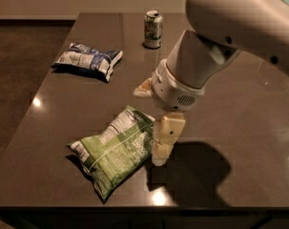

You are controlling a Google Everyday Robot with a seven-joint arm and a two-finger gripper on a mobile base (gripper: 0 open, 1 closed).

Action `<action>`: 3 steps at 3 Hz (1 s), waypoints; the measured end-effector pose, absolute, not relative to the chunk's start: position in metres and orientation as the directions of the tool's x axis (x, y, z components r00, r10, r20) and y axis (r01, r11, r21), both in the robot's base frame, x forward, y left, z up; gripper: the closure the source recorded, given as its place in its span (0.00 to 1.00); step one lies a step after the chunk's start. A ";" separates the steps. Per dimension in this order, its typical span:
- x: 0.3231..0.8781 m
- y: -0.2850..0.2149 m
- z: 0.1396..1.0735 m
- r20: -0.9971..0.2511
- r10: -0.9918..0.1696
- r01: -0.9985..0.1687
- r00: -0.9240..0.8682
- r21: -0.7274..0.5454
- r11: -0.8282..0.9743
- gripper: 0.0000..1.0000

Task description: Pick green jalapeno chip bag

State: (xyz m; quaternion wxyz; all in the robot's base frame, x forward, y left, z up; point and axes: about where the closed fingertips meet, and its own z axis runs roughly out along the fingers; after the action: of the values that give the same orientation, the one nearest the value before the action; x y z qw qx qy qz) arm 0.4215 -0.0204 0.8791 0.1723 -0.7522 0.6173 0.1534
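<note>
Low over the table point(53, 128), the gripper point(149, 126) hangs from the big white arm point(230, 23) that comes in from the upper right. Its two cream fingers are spread wide apart and grip nothing. One finger point(164, 140) points down and toward the camera, its tip at or just above the tabletop, right beside the right edge of the green bag point(116, 150). The other finger point(143, 88) sticks out to the left from behind the wrist, farther back, beyond the bag's far corner. The near finger may be brushing the bag's edge, but from this angle I cannot tell whether they touch.

The green bag lies flat on the near part of the table, set diagonally, with its white label panel facing up at the far end. It lies free of any grip.

Well apart, toward the far left, a smaller blue bag point(89, 61) also lies flat. A can point(153, 29) stands upright near the table's far edge. The arm throws a dark shadow point(196, 168) on the tabletop to the right of the near finger.
</note>
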 end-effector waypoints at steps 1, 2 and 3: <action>0.422 -0.014 0.862 -0.437 -0.875 -0.978 0.209 -0.073 -0.197 0.00; 0.419 -0.010 0.845 -0.414 -0.881 -0.973 0.228 -0.062 -0.223 0.00; 0.418 -0.001 0.838 -0.410 -0.883 -0.971 0.230 -0.042 -0.234 0.17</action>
State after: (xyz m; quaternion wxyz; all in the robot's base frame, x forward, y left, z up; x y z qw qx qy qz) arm 0.4176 -0.0006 0.8380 0.1459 -0.7707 0.6014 0.1520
